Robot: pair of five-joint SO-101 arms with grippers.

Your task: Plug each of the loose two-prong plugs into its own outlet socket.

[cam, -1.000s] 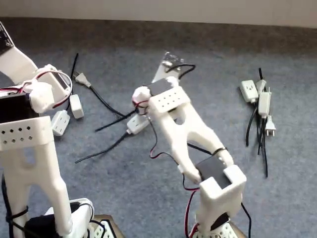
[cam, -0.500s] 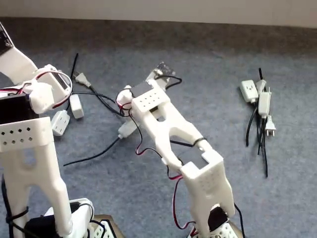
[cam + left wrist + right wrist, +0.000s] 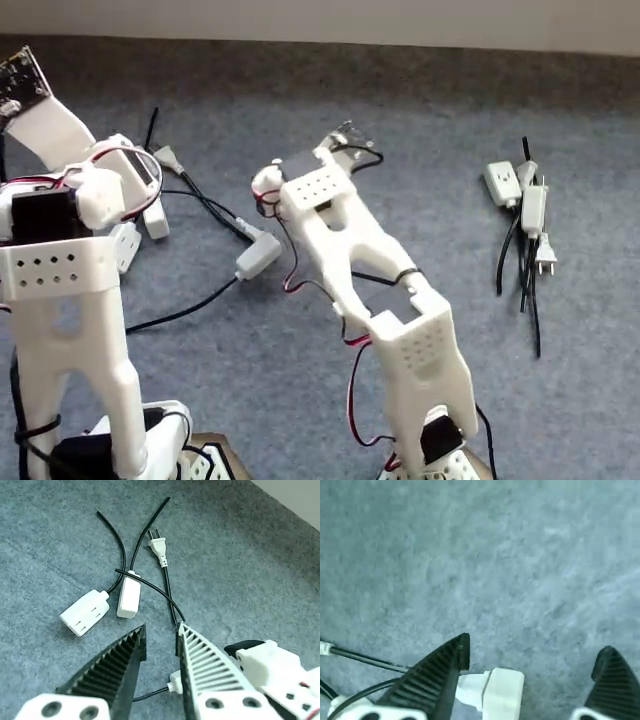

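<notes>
My right gripper point(image 3: 537, 645) is open just above the grey carpet, with a white outlet socket point(image 3: 490, 690) lying between its jaws at their base, untouched as far as I can tell. In the high view that socket point(image 3: 258, 256) lies mid-carpet on a black cable beside the right arm point(image 3: 320, 200). My left gripper point(image 3: 161, 627) hangs above the carpet, jaws a little open and holding nothing. Beyond it lie a three-way socket point(image 3: 85, 612), a white block point(image 3: 127, 595) and a loose two-prong plug point(image 3: 159, 545).
At the far right lies a bundle: a white socket point(image 3: 503, 182), a white plug body point(image 3: 533, 208), another two-prong plug point(image 3: 545, 258) and black cables. Black cables point(image 3: 205, 205) trail across the carpet between the arms. A pale wall point(image 3: 400, 20) borders the carpet at the back.
The right arm has stretched forward and swung left. The central socket and its cable slid a little to the left. The left arm has shifted slightly right.
</notes>
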